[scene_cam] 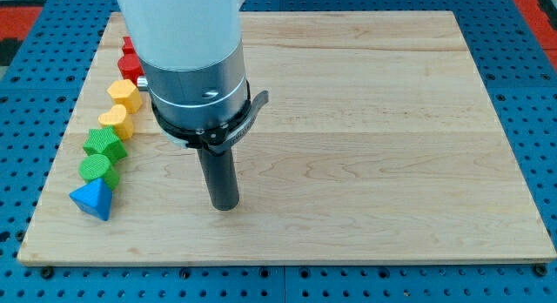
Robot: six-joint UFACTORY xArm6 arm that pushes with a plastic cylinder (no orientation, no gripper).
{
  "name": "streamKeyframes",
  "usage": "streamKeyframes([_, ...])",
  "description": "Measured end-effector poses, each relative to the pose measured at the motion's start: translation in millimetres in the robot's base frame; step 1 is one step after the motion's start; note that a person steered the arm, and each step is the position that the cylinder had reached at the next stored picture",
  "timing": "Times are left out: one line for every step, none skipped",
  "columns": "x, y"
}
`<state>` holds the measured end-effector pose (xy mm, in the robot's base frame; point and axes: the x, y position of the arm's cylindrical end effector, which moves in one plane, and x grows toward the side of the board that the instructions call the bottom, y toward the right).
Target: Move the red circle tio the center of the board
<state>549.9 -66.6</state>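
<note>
Red circle parked at counter left edge, above yellow blocks; tip well right of it, untouching; no pincer fitted; move to centre not begun.

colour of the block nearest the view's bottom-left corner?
Blue, a pyramid-like block at the row's lower end; seen in the camera view.

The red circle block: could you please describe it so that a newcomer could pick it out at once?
Start at the pale wooden board and follow the column of coloured blocks along its left edge towards the view's top. The red circle block is second from the top, partly hidden by the arm. The block above is also red; the yellow block below is not.
</note>
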Motion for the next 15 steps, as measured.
streamKeyframes([0.1,0.0])
streamKeyframes([0.1,0.0])
streamKeyframes([0.1,0.0])
streamKeyframes([23.2,2.9])
streamKeyframes([69.1,-6.0])
streamKeyframes([69.0,-14.9])
streamKeyframes([67.2,-84.4])
streamKeyframes([58.5,-148.9])
streamKeyframes([41.0,-201.2])
streamKeyframes([5.5,-237.4])
streamKeyframes([-6.8,-238.0])
streamKeyframes([-7.8,-237.7])
streamKeyframes([-26.6,-237.9])
streamKeyframes([-74.3,-237.6])
streamKeyframes([-134.4,-237.6])
